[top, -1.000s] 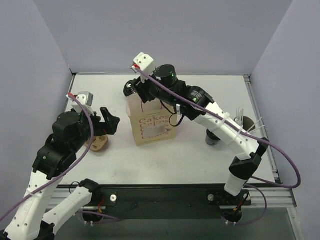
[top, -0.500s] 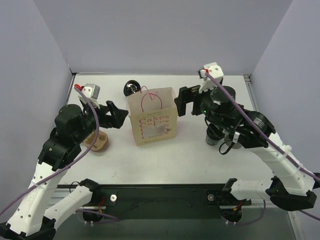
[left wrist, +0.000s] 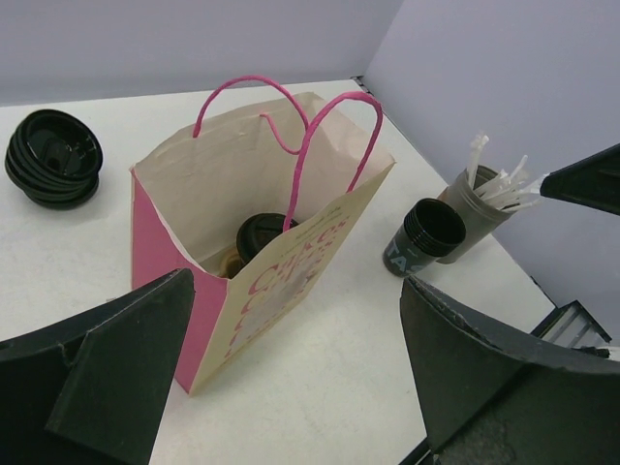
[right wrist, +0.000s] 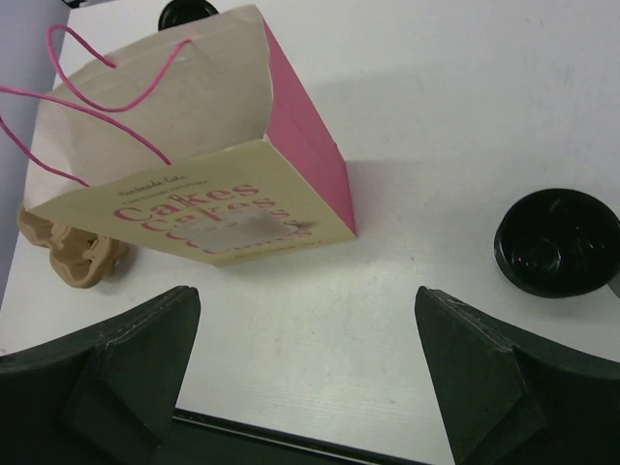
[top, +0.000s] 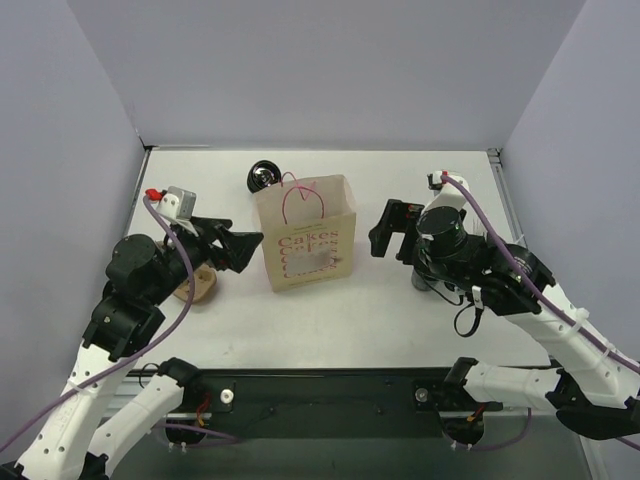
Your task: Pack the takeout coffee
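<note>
Both jaws wide apart, nothing held. Left gripper point(top: 238, 250) at 9 o'clock of the pink bag point(top: 305, 240), right gripper point(top: 385, 230) at 3 o'clock, probably standing off to leave the mouth free. One coffee cup point(left wrist: 263, 232) sits inside the bag. The second cup point(right wrist: 552, 242) stands unpacked at 4 o'clock.

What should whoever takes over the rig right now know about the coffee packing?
Left gripper: open and empty, at the left side of the pink paper bag.
Right gripper: open and empty, to the right of the bag.
Done: the packed cup, black with its lid on, sits inside the bag, which stands upright with its mouth open.
Left: the remaining cup, with no lid on, stands on the table right of the bag, next to the grey cup of white sticks.
Probable next move: the right gripper picks it up and lowers it into the bag.
</note>
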You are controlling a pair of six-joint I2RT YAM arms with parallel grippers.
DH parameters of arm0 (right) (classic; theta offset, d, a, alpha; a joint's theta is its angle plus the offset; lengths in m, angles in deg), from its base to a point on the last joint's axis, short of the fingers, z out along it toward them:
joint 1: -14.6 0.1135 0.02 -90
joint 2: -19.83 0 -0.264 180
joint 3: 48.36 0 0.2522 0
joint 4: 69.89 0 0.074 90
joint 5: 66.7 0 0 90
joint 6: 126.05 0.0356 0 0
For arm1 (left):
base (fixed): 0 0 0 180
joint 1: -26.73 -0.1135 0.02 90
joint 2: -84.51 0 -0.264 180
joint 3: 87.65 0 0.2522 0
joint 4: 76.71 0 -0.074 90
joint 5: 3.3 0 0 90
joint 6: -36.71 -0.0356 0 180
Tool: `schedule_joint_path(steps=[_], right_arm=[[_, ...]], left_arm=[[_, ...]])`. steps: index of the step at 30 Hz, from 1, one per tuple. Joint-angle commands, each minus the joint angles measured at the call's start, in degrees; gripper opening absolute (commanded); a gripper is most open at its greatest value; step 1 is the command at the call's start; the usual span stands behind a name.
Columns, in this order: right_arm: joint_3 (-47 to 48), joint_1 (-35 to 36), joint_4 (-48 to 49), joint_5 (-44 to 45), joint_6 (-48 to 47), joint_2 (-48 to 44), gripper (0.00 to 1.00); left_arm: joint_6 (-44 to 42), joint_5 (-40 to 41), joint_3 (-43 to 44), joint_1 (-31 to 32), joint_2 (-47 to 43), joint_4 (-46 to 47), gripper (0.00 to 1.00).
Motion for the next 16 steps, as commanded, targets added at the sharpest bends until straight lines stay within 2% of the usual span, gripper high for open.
schedule_joint_path(steps=[1, 7, 16], right_arm=[[-1.79, -0.17, -1.48, 2.32, 3.69, -2.72, 1.0], [-3.28, -0.35, -1.48, 1.7, 4.82, -3.86, 1.0], [-3.81, -0.35, -1.39, 1.35, 5.09, -3.86, 1.0]], left_arm=[[3.07, -1.65, -1.99, -0.34, -1.3, 4.24, 0.97], [5.44, -1.82, -3.76, -0.25, -1.83, 7.75, 0.97], [3.77, -1.91, -1.82, -0.25, -0.86, 6.88, 0.97]])
